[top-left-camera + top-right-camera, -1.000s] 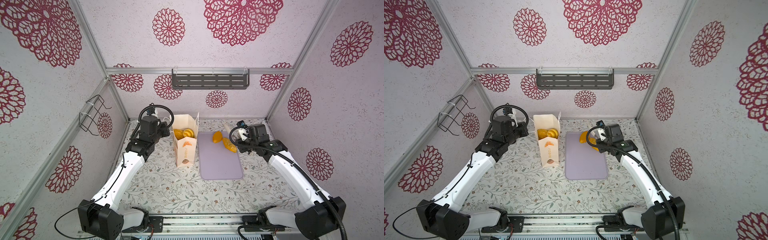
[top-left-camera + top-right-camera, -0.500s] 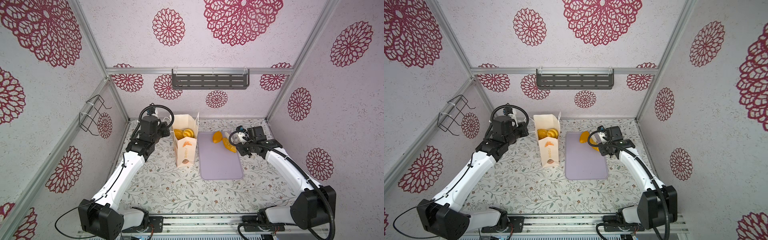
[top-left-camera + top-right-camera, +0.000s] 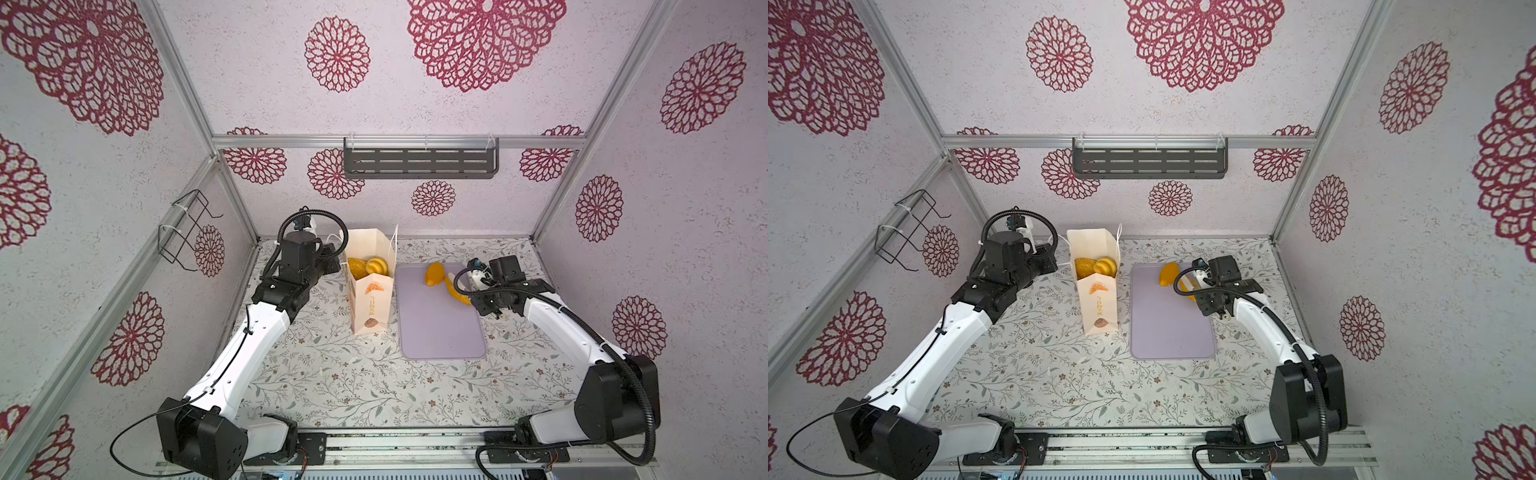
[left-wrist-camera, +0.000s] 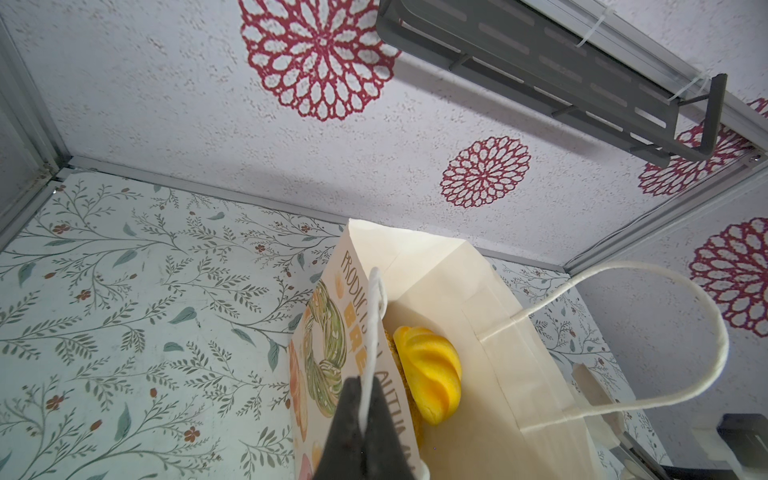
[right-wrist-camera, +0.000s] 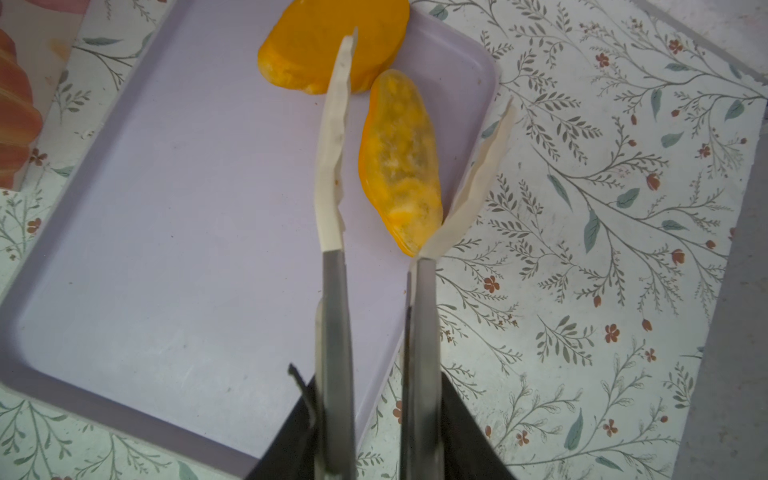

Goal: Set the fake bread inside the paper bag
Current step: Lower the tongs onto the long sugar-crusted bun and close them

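Observation:
The cream paper bag (image 3: 372,299) (image 3: 1100,303) (image 4: 478,332) stands upright left of the lilac tray (image 3: 440,328) (image 3: 1171,332) (image 5: 166,208). Inside it lie a ribbed yellow roll (image 3: 376,266) (image 3: 1105,266) (image 4: 430,374) and a browner fake bread beside it. My left gripper (image 3: 332,253) (image 3: 1050,259) (image 4: 365,399) is shut on the bag's near white cord handle. A large oval bread (image 3: 434,274) (image 3: 1168,273) (image 5: 299,50) and a small oval bread (image 3: 455,291) (image 5: 399,166) lie at the tray's far end. My right gripper (image 3: 461,282) (image 3: 1192,284) (image 5: 428,79) is open, its taped fingers above the small oval.
The bag's other cord handle (image 4: 665,332) loops free on the tray side. A grey slotted shelf (image 3: 419,162) hangs on the back wall and a wire rack (image 3: 187,228) on the left wall. The tray's near part holds nothing.
My right gripper has come down toward the small oval bread, its jaws narrowing slightly. The left arm and the bag have not moved.

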